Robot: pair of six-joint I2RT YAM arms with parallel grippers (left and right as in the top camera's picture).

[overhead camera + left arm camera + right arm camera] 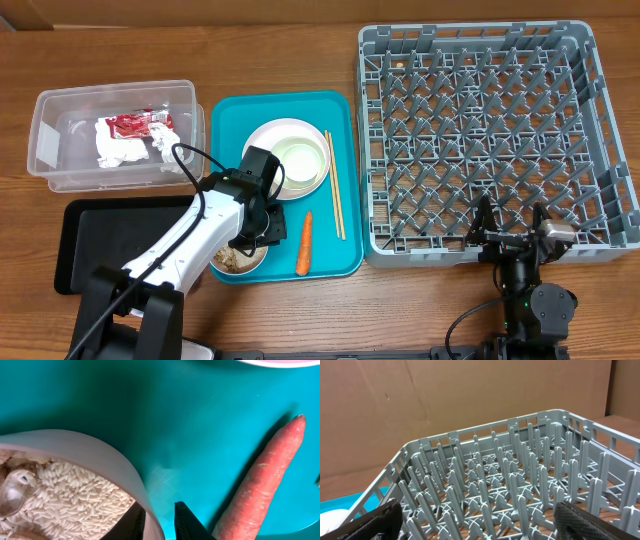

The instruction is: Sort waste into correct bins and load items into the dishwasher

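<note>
A: Progress?
B: Napkins, wrapper lay in tub; rack empty. Carrot, chopsticks, plate sat on tray.
A: Arms?
B: Left end effector was closing around rice bowl's rim; right end effector gaped wide by rack.

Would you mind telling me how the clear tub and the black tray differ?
The clear tub is see-through and deep-walled; the black tray is opaque and shallow. The clear tub holds white napkins and a red wrapper; the black tray's visible part is bare. Both are rectangular and sit left of the teal tray.
</note>
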